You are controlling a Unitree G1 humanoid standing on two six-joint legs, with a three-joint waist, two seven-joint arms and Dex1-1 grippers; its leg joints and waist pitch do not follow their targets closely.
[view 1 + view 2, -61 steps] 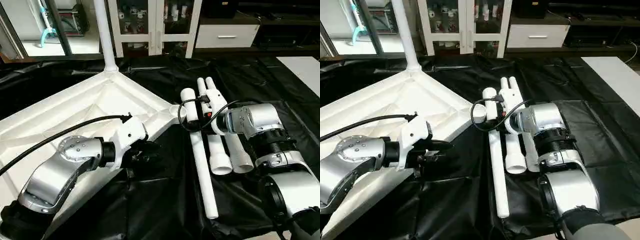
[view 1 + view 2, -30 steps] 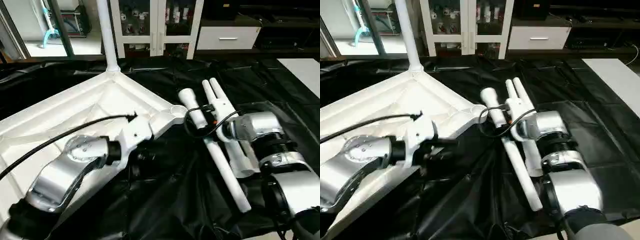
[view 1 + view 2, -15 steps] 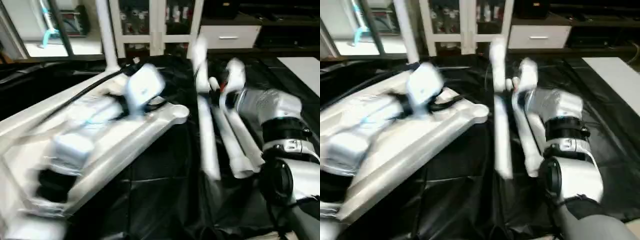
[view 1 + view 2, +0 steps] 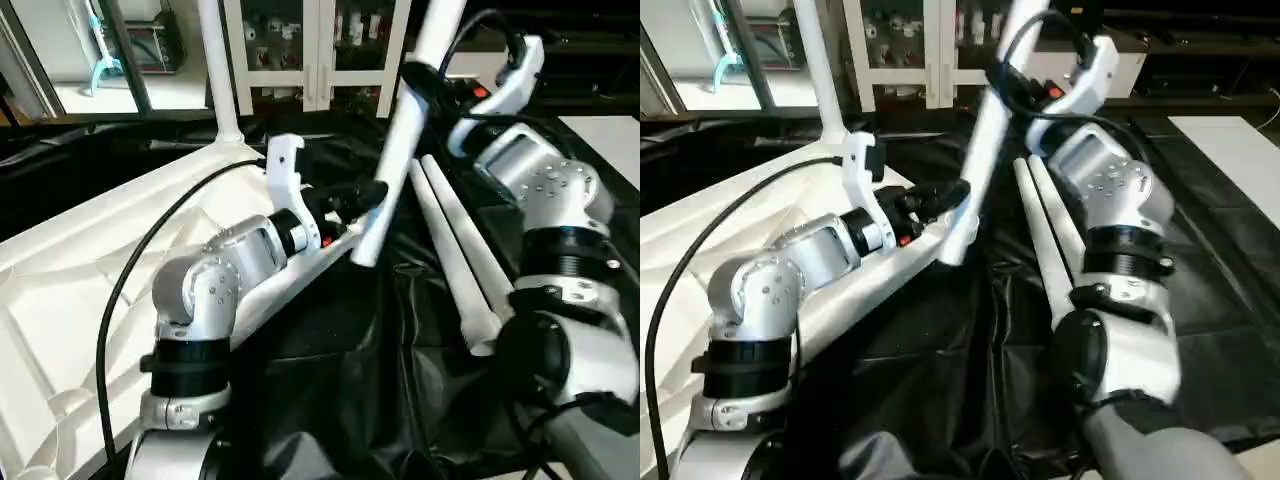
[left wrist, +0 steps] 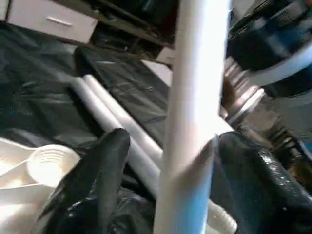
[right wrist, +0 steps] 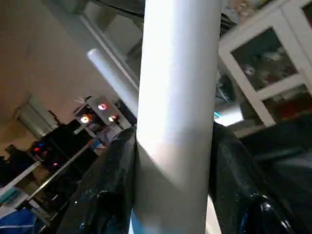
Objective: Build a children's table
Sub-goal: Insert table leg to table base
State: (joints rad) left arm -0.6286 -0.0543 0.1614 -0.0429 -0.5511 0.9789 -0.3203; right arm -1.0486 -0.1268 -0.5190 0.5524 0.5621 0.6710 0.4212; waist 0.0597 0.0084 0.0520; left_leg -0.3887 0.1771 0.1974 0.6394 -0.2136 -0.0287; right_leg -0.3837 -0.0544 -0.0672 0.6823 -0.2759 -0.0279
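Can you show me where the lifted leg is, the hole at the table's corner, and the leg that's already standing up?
lifted leg (image 4: 395, 160), left eye view, middle of its shaft.
corner socket (image 5: 51, 163), left wrist view, its ribbed round rim.
standing leg (image 4: 217, 70), left eye view, its upright shaft.

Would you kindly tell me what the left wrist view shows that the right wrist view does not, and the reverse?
Left wrist view: the tabletop's threaded corner socket and two spare legs lying on the black sheet. Right wrist view: a glass-door cabinet and another white leg behind. Shared: the lifted leg between black fingers; the right end effector grips it, the left end effector is open around it.
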